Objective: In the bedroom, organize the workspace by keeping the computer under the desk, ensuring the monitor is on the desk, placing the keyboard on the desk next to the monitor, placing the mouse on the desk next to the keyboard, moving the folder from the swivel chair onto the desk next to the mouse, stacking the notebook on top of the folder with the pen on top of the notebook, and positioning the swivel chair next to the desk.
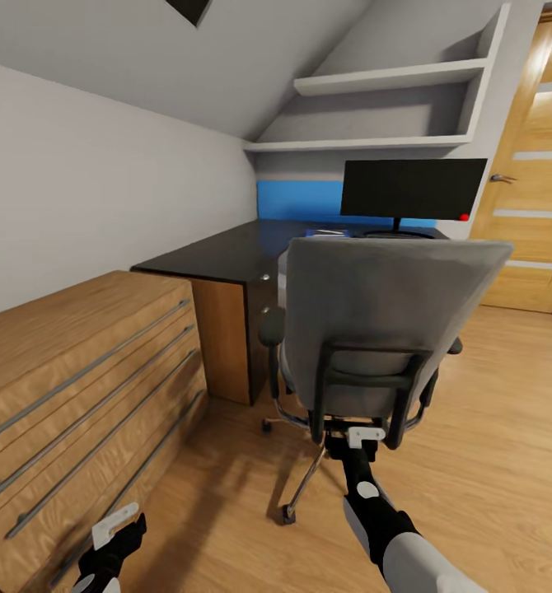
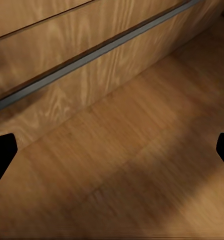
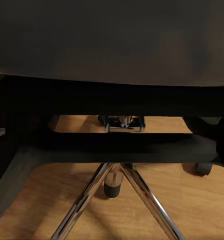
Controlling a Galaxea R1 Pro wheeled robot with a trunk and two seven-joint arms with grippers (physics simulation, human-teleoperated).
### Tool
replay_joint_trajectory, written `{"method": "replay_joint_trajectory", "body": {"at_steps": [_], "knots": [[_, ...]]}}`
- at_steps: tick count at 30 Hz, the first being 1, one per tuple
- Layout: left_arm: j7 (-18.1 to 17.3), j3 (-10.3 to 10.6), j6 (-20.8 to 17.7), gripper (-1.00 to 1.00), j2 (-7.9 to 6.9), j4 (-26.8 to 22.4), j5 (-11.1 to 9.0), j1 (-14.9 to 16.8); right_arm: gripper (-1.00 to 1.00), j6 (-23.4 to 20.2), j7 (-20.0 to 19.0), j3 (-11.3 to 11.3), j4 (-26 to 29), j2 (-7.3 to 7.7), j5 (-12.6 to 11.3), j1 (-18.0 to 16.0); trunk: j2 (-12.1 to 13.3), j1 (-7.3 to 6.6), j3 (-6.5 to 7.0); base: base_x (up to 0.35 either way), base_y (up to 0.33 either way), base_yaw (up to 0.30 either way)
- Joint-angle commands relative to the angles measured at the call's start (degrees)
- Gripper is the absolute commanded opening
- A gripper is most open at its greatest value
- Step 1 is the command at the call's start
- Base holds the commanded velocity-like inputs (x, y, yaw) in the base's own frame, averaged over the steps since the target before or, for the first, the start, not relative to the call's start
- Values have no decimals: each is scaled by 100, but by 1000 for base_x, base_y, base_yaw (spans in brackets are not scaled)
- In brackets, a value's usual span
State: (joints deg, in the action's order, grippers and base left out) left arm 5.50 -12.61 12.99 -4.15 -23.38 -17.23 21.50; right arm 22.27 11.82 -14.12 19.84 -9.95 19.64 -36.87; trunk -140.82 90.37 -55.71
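The swivel chair (image 1: 387,317) stands in the middle with its grey back toward me, close to the black-topped desk (image 1: 218,251). The monitor (image 1: 413,189) stands upright on the desk by the blue back panel. My right gripper (image 1: 361,441) sits low behind the chair, at the black frame under its back. In the right wrist view its dark fingers stand at the sides, open, with the chair's chrome star base (image 3: 123,187) just ahead. My left gripper (image 1: 115,527) hangs open near the floor. The notebook lies on the desk with the pen on it. Keyboard, mouse, folder and computer are hidden or out of view.
A light wooden drawer chest (image 1: 78,387) fills the left, its handle rail (image 2: 96,52) near my left gripper. White shelves (image 1: 383,78) hang above. A wooden door (image 1: 540,165) is at right, with bare floor (image 1: 490,428) before it.
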Motion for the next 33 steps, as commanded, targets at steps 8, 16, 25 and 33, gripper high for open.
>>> {"method": "replay_joint_trajectory", "body": {"at_steps": [8,16,25,33], "knots": [[5,13,19,100,44,34,-44,4,100,14,13,-29,-6,-5,67,-4,-2,-1,-20,-1,0,202],[5,13,19,100,46,35,-44,4,100,14,13,-29,-5,-5,67,-4,-2,-1,-31,0,0,167],[4,13,19,100,46,59,-44,4,100,14,13,-29,-14,-5,83,-4,-2,-1,-32,-170,0,11],[-31,13,19,100,127,102,-36,4,100,91,9,-17,-242,-5,92,-4,-2,-1,-32,-313,0,0]]}}
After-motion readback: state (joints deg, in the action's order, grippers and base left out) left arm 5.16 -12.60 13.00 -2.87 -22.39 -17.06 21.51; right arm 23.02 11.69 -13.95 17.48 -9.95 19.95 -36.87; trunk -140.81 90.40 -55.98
